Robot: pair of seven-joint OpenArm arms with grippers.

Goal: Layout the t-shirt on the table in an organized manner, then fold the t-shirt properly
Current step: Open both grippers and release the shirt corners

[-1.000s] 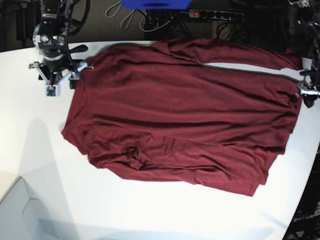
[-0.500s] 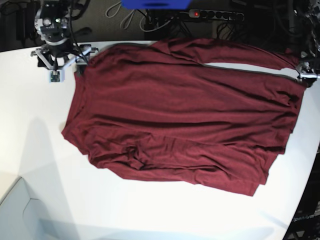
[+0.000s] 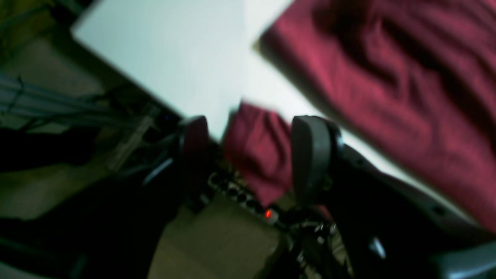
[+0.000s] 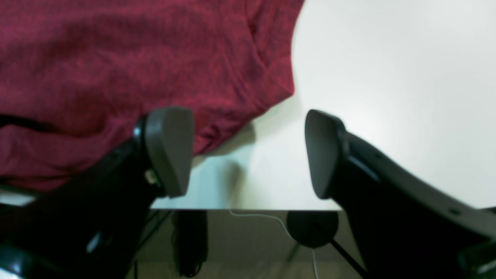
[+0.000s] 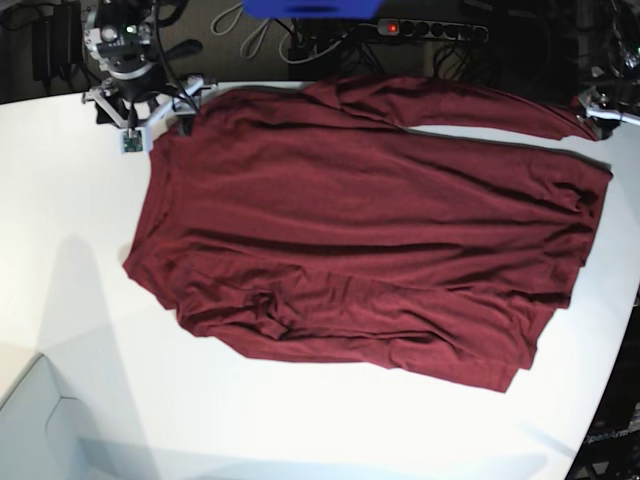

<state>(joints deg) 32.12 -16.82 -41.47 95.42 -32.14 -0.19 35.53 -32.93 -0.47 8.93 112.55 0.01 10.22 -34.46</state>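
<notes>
The dark maroon t-shirt [image 5: 360, 230] lies spread and wrinkled on the white table [image 5: 80, 300], one sleeve stretched along the far edge. My right gripper [image 5: 150, 115] hovers at the shirt's far-left corner. In the right wrist view it [image 4: 248, 155] is open over bare table [image 4: 387, 77], with the shirt's corner [image 4: 240, 97] beside one finger. My left gripper [image 5: 605, 105] sits at the far-right sleeve end. In the blurred left wrist view it [image 3: 254, 155] stands open. The sleeve end [image 3: 259, 155] shows between the fingers, with a gap on one side.
A power strip [image 5: 430, 28] with a red light, cables and a blue object [image 5: 310, 8] lie beyond the far edge. The table's curved edge [image 5: 615, 330] runs close to the shirt's right side. A pale grey surface [image 5: 40, 430] fills the lower-left corner.
Both grippers have moved toward the table's far edge. The right one now stands by the shirt's far-left corner. The shirt's right edge has barely moved.
</notes>
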